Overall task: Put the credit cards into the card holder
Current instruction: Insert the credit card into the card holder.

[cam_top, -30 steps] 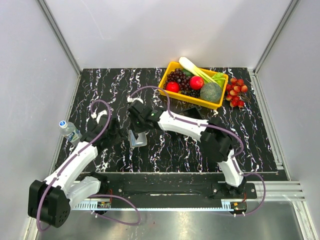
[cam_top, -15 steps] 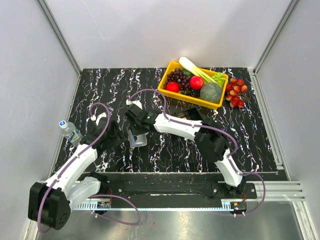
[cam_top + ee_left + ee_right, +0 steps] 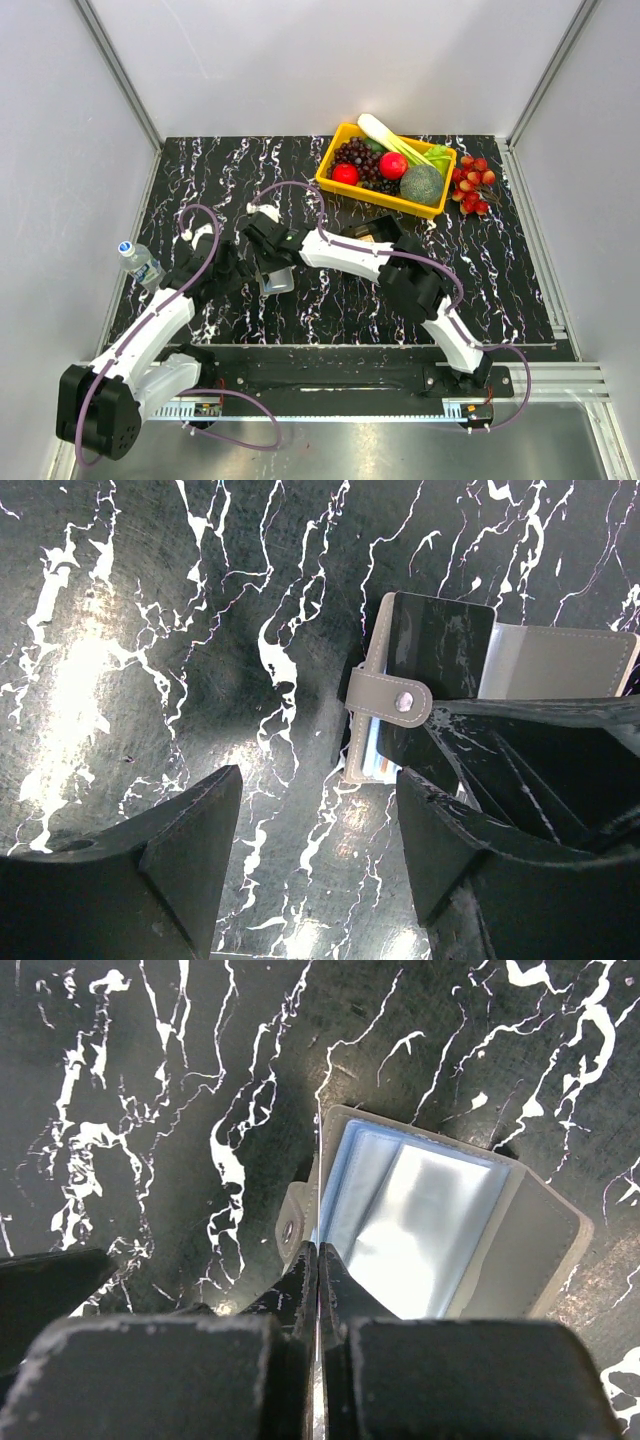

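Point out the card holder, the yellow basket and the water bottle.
card holder (image 3: pixel 430 1225), right wrist view, on its clear inner sleeve.
yellow basket (image 3: pixel 378 196), top external view, on its near wall.
water bottle (image 3: pixel 142 265), top external view, on its body.

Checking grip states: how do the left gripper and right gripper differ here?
The left gripper is open; the right gripper is shut. The left gripper hangs by the snap strap of the card holder; the right gripper's tips meet at the edge of its clear sleeves. Both are black and at the card holder.
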### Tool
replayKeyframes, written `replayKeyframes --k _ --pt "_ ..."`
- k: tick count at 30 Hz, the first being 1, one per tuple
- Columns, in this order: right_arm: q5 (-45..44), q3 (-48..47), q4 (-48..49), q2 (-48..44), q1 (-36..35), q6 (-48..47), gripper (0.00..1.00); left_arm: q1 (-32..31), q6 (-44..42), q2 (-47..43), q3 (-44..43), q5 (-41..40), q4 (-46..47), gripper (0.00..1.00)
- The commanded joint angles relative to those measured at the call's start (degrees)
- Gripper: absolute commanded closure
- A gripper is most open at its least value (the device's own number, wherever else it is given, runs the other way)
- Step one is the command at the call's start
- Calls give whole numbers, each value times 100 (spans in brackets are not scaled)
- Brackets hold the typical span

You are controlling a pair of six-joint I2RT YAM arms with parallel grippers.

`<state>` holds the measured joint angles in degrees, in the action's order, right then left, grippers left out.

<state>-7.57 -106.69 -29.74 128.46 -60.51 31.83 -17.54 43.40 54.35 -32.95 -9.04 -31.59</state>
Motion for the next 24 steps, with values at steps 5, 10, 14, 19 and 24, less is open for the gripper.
replayKeyframes --k 5,10,14,19,24 --pt "-648 -326 -146 47 -163 -221 100 58 -7 -170 69 130 224 33" --pt "-982 -308 -155 -163 -198 -432 100 66 -24 -188 43 130 224 33" --pt "-1141 -326 -269 -260 -198 -511 100 67 -33 -179 43 148 241 33" --pt "-1421 -247 -375 -366 -198 -617 100 67 -33 -161 78 183 285 33" --pt "-1615 -220 -375 -506 -207 -766 100 67 -51 -161 61 227 329 33"
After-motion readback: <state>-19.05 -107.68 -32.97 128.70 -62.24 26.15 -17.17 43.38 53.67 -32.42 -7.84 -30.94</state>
